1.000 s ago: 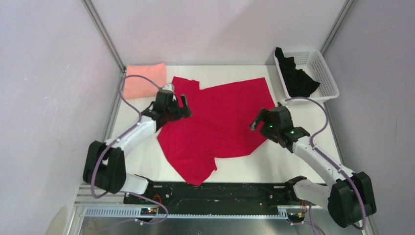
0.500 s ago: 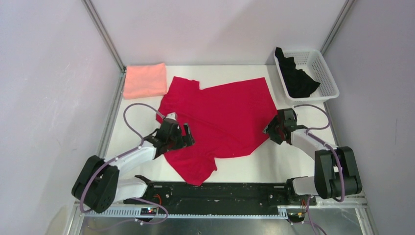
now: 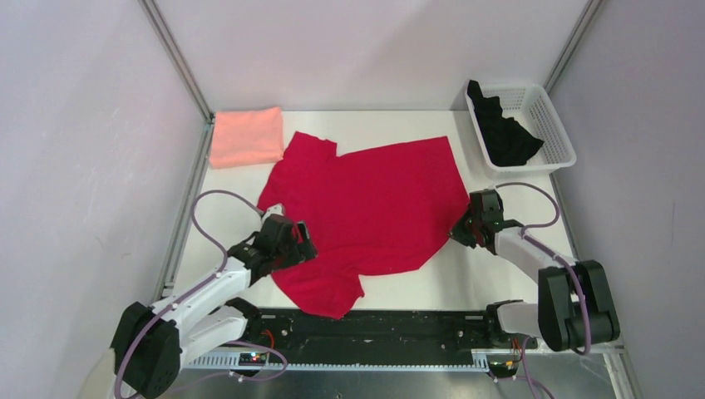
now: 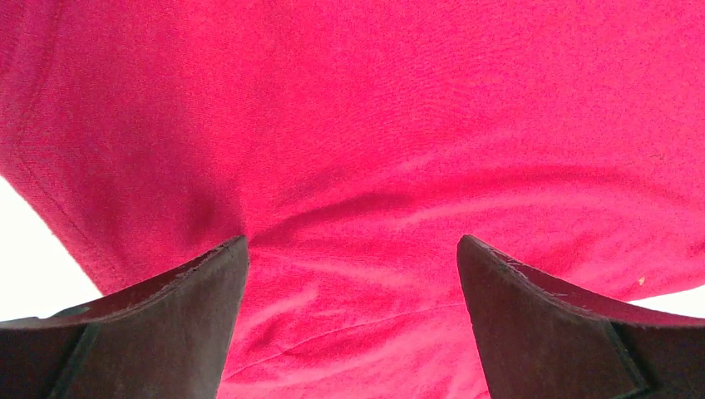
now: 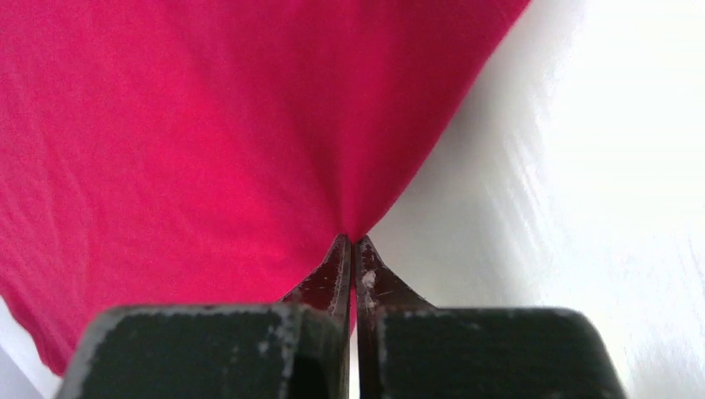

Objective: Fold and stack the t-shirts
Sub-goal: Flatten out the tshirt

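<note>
A bright red t-shirt (image 3: 374, 199) lies spread and creased across the middle of the table. My left gripper (image 3: 291, 243) is open low over its near-left part. In the left wrist view red cloth (image 4: 357, 150) fills the gap between the wide-apart fingers (image 4: 195, 291). My right gripper (image 3: 460, 230) is shut on the red shirt's right edge. The right wrist view shows the cloth (image 5: 208, 141) pinched at the fingertips of that gripper (image 5: 353, 245). A salmon-pink t-shirt (image 3: 245, 135) lies folded at the back left. A black t-shirt (image 3: 503, 133) is bunched in the basket.
A white mesh basket (image 3: 559, 137) stands at the back right corner. Metal frame posts and pale walls close in the table on the left, right and back. Bare white table (image 5: 582, 166) lies to the right of the pinched edge.
The right gripper has gone from open to shut on the red shirt's right edge. The left arm has drawn back toward the near edge along the shirt's left side, still open.
</note>
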You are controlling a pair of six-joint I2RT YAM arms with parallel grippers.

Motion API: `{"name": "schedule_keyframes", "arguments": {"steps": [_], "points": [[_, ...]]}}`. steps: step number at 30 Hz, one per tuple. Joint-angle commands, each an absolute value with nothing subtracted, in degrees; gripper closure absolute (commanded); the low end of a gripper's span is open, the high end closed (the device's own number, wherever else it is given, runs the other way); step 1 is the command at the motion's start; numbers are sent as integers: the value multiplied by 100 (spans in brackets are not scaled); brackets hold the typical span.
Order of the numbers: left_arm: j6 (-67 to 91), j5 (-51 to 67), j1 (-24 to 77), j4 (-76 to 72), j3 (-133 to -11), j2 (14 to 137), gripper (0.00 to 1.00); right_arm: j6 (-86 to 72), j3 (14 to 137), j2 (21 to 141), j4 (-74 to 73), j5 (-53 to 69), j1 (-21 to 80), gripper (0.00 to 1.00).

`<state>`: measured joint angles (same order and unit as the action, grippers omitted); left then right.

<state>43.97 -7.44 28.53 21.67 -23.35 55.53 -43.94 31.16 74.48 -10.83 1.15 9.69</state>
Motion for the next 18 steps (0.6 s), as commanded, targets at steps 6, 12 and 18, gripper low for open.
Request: {"name": "schedule_keyframes", "arguments": {"steps": [6,12,18], "points": [[3950,-1176,2883,2297,-3210,5638,0,-4332,4107,6915,-2344,-293,1582,100],[3711,-1349,2863,2202,-3518,5919,0,-4181,5813,8638,-2587,-486,2030,100],[3685,-1317,2725,2202,-3500,5914,0,-3815,8951,11283,-3599,-633,2475,91]]}}
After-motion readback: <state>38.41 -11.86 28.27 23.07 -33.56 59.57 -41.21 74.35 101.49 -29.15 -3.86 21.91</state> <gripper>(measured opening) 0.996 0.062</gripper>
